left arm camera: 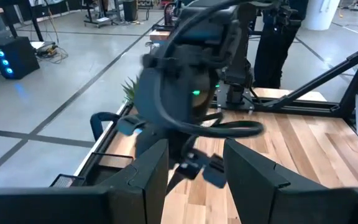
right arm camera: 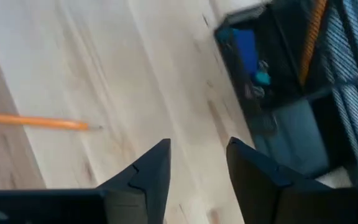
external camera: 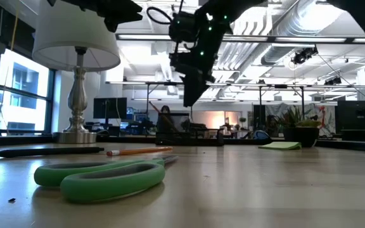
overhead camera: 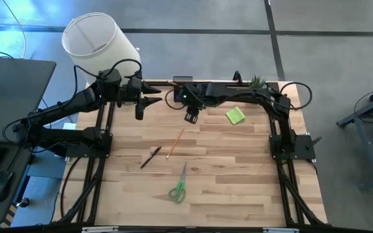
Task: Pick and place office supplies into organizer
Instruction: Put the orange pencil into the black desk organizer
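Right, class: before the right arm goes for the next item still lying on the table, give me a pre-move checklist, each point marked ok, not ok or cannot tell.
1. Right gripper empty, fingers apart: ok.
2. Right gripper clear of the wood, hanging above the table: ok.
3. Orange pencil lying free, nothing on it: ok.
4. Dark pen and green scissors apart from the pencil: ok.
5. Left gripper out of the way, at the table's far edge near the organizer: ok.
6. Free room left in the organizer: cannot tell.
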Motion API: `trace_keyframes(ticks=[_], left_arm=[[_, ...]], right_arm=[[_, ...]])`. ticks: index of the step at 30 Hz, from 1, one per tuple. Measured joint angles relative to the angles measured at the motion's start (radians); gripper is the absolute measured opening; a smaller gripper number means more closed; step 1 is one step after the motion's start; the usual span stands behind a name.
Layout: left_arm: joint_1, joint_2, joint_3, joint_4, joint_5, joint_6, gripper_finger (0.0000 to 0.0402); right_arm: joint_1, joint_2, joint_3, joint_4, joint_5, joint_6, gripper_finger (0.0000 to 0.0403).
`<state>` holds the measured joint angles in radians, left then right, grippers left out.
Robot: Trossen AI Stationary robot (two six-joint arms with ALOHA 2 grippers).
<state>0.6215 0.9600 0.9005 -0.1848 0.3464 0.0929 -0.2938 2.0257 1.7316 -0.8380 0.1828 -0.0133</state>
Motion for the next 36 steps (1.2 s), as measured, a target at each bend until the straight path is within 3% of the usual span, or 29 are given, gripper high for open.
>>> trace_keyframes(ticks=[3,9,16,23,28,33,36], left_arm=[[0.0,0.0,0.0,-0.013,0.013,-0.003,0.014],[0.0,0.0,0.0,-0.033,0.029,-0.003,0.014],[0.0,0.0,0.0,-0.028,0.029,-0.002,0.014],[0.0,0.039,0.001,-0.008,0.028,-0.002,0.014],[0.0,0.083,0.0,0.08,0.061,-0.001,0.014],[-0.019,0.104,0.001,0.251,0.241,-0.037,0.014],[-0.073,0.126,0.001,0.278,0.23,-0.045,0.014]], right_arm=[[0.026,-0.036,-0.044,-0.017,0.028,0.043,0.0138],[0.112,-0.173,-0.275,0.036,0.083,0.207,0.0125],[0.261,-0.443,-0.654,0.384,0.293,0.419,0.0117],[0.339,-0.613,-0.967,0.649,0.319,0.557,0.0118],[0.36,-0.651,-1.093,0.859,0.336,0.487,0.0118],[0.339,-0.645,-1.13,0.985,0.329,0.314,0.0119],[0.312,-0.646,-1.127,0.994,0.33,0.189,0.0119]])
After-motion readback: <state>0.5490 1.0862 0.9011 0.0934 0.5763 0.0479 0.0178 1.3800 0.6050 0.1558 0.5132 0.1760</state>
